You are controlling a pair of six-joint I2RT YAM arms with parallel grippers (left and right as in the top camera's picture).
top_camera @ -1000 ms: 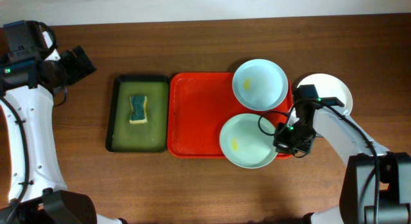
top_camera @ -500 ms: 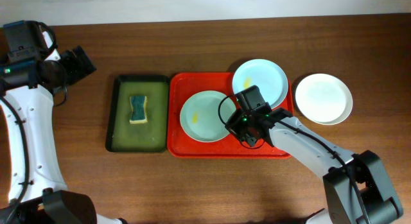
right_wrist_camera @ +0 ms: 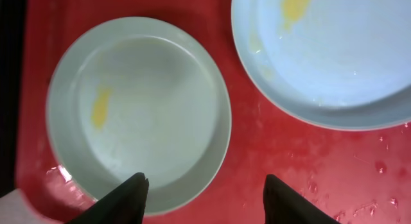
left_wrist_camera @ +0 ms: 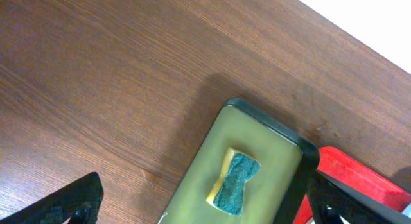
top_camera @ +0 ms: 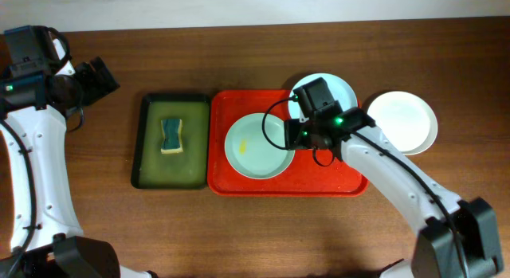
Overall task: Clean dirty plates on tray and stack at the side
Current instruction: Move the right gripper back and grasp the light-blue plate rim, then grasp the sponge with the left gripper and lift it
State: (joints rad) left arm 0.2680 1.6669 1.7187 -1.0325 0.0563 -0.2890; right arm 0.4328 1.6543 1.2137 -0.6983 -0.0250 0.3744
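On the red tray (top_camera: 239,181) you have two of the plates. The mint-green plate (top_camera: 253,146) lies on the tray's left half and the pale blue plate (top_camera: 344,99) sits at its far right corner, close beside the first. Each carries a yellow smear: one (right_wrist_camera: 99,108) is on the left of the mint-green plate's floor, and the other (right_wrist_camera: 294,4) is near the rim of the pale blue plate. The white plate (top_camera: 405,123) lies off the tray, on the table (top_camera: 319,238) just beside the tray's right edge.

Your right gripper (right_wrist_camera: 205,183) hangs over the tray at the right edge of the mint-green plate, between the two plates. Its jaws are about half open, one finger (right_wrist_camera: 128,198) over that plate's rim and the other (right_wrist_camera: 289,198) over bare red tray. Neither finger touches anything.

Your left gripper (left_wrist_camera: 204,185) is well apart from the tray, up over the far left of the table, jaws wide and gripping nothing. To its right sits the green basin (left_wrist_camera: 199,166), touching the tray's left side, with a sponge (left_wrist_camera: 234,180) lying in it.
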